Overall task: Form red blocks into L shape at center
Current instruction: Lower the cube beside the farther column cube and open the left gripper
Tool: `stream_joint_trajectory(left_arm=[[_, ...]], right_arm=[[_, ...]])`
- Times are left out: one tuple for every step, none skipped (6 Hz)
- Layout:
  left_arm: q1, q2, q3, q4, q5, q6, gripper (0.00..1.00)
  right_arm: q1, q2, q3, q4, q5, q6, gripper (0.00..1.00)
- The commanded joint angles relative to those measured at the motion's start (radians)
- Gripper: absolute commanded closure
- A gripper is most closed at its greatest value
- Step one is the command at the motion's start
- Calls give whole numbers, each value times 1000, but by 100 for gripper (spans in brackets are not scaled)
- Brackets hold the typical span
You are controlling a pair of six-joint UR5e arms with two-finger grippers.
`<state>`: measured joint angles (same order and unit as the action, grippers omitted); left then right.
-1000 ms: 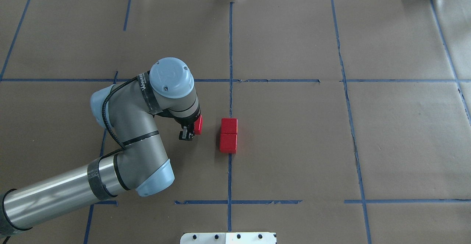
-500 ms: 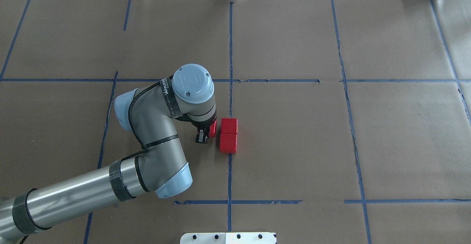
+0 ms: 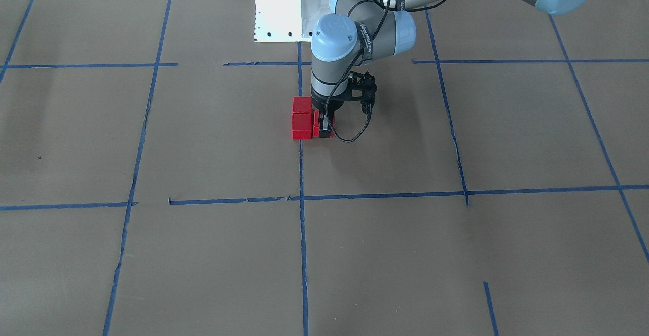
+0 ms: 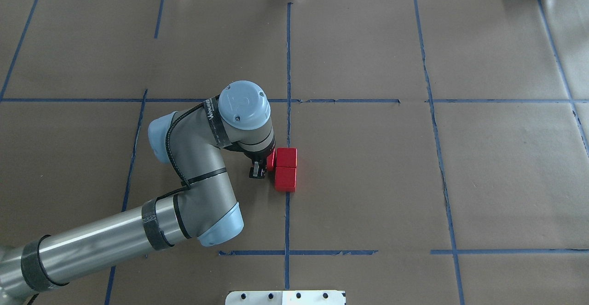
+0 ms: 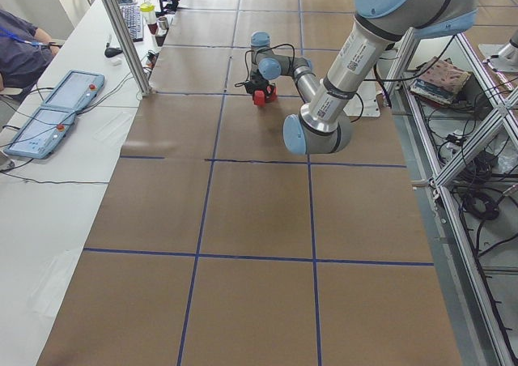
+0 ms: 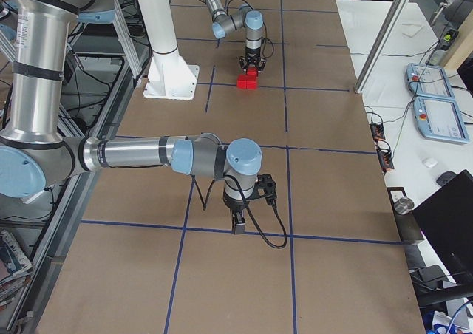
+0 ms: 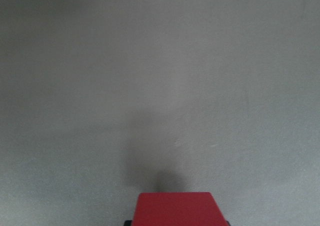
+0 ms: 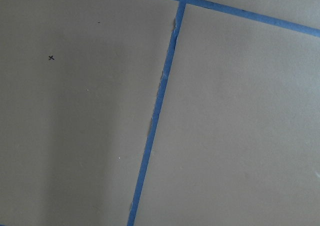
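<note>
- Found left gripper (image 4: 262,166) clamped on third block (image 4: 271,160), claw pointing straight down at the table (image 4: 368,181).
- Against one second ago: moved rightward in the overhead view, from a short way off to just beside the placed pair. That pair consists of far block (image 4: 286,157) and near block (image 4: 285,179), seated touching each other on the centre tape line (image 4: 288,66) and unmoved.
- Judged as the placement step: third block brought to the left flank of the far block, making the foot of the L. Release and retreat not yet done.
- Could not confirm contact with the table, nor a flush seam against the far block. Third block mostly hidden from above by the wrist housing (image 4: 244,105) and reduced to a sliver in the front-facing view.
- In the left wrist view, only the top of the third block visible, cut off at the bottom edge; pair out of frame.
- Right gripper (image 6: 238,223) seen only in the right side view, well apart from the blocks; cannot tell whether its fingers are apart or together.
</note>
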<state>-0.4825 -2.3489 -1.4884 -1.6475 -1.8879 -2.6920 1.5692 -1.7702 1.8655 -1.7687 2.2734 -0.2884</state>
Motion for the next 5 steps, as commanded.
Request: stream_joint_trajectory(left_arm=[[7,-3,10,-1,0,0,88],[7,-3,10,-1,0,0,87],[7,-4,11,-1,0,1,86],[7,-6,11,0,1,0,86],[5,-6,11,2,1,0,86]], right_arm=[[0,-2,0,0,0,0,0],[0,-2,0,0,-2,0,0],[0,-2,0,0,-2,0,0],[0,-2,0,0,-2,0,0],[0,-2,0,0,-2,0,0]])
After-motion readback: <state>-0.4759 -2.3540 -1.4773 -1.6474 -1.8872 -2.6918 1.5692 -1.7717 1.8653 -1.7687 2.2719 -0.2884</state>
